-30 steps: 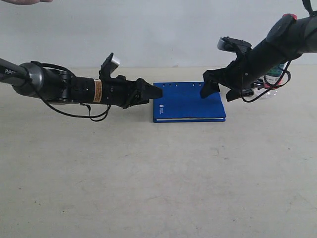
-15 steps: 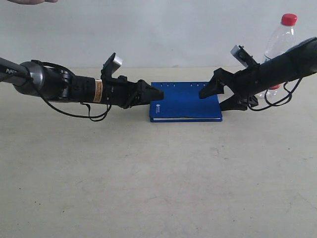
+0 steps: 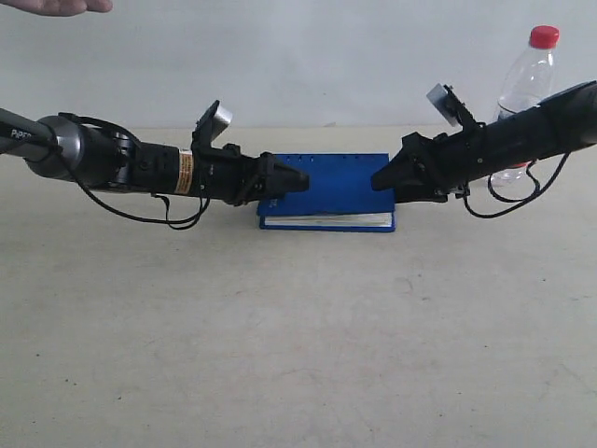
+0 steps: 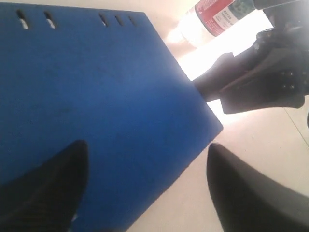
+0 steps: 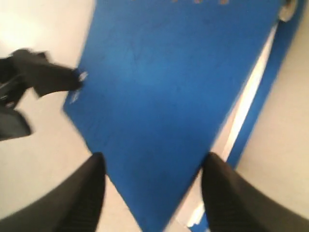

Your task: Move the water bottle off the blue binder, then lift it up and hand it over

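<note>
My left tool (image 3: 298, 179): jaws apart, straddling one corner of the blue binder (image 3: 338, 182) | my right tool (image 3: 378, 177): jaws apart over the opposite corner, facing the left tool across the cover | water bottle (image 3: 524, 84): upright on the desk (image 3: 298, 336), off the binder, behind my right arm | person's hand (image 3: 56, 7): high above my left arm
</note>
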